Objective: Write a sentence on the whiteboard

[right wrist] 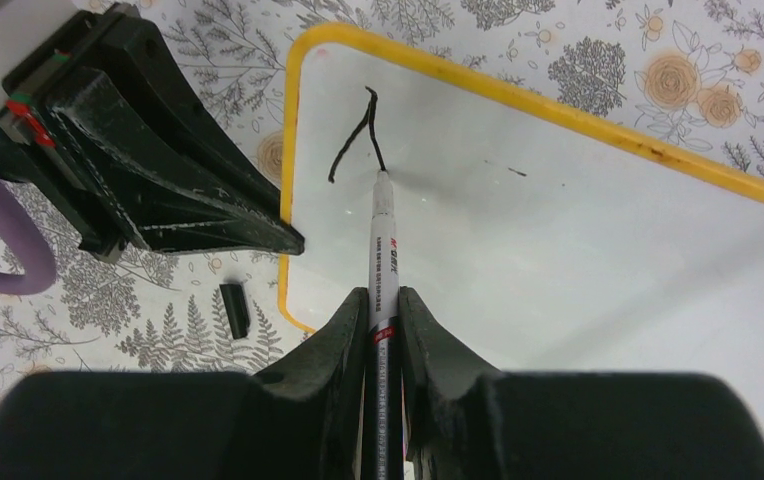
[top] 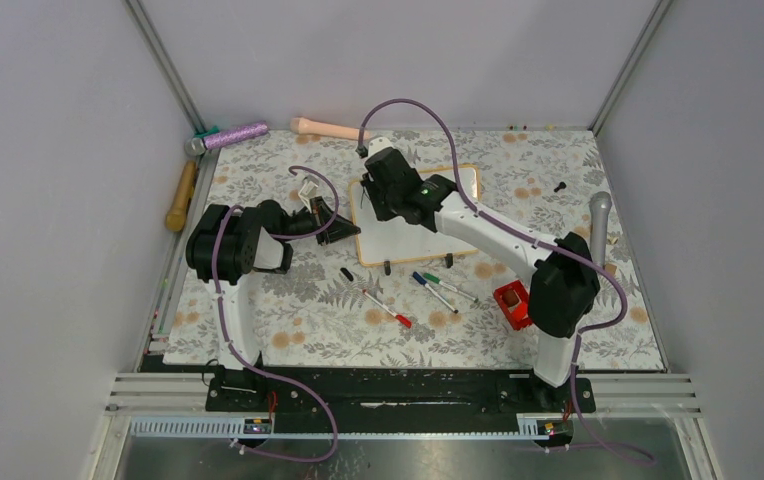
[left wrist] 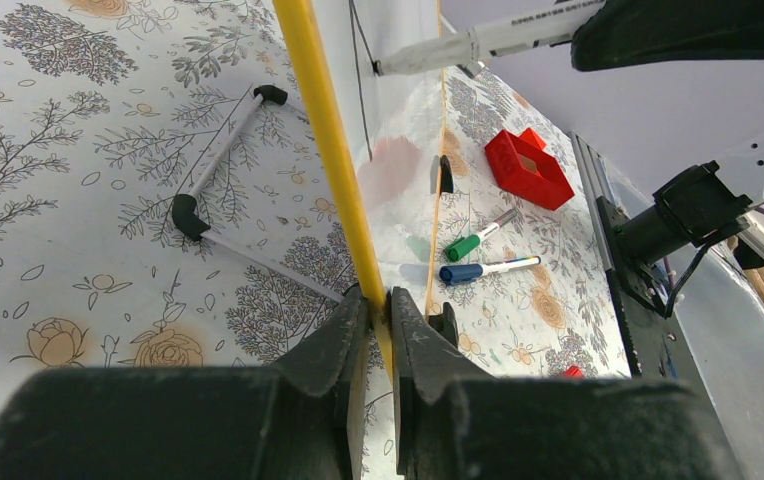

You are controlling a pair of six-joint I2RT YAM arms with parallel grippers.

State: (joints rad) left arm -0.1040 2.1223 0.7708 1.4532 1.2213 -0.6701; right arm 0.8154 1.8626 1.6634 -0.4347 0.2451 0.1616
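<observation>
Black ink: the sentence [right wrist: 352, 138] stands at 2 short strokes meeting in a peak near 1 corner of the board [right wrist: 578, 230]. We judge it barely begun, with nearly all the words left.

Board: lies at 12 o'clock of the table's [top: 258, 330] middle.

Left claw [left wrist: 378, 300]: clenched on the board's frame at its 8 o'clock edge, steadying it.

Right claw [right wrist: 373, 300]: grasping the marker [right wrist: 382, 230], tip at the end of 1 stroke.

Open room: in the right wrist view, bare white runs toward 3 o'clock, bounded by the frame.

Loose pens [top: 438, 288] and a red block [top: 511, 303]: at 5 o'clock of the board, apart from it.
</observation>
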